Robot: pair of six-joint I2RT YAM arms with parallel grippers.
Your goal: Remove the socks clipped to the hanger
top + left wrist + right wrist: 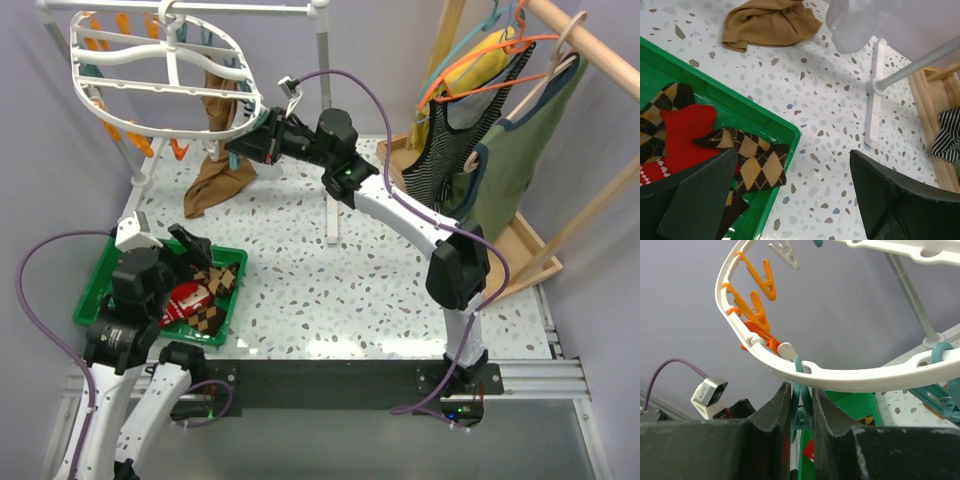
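Right jaws pinch narrow on a hanger (850,381) clip (801,401), the sock (216,183) hanging vertically just left; left jaws stand wide.

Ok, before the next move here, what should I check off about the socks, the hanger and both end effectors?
1. Left end effector open, holding nothing: ok.
2. Red sock and brown-and-black argyle sock inside green plastic tray: ok.
3. Right end effector pinching teal plastic clip on white plastic oval hanger: ok.
4. Long tan-brown sock off hanger: not ok, it hangs from it.
5. That clip holds this sock: cannot tell.
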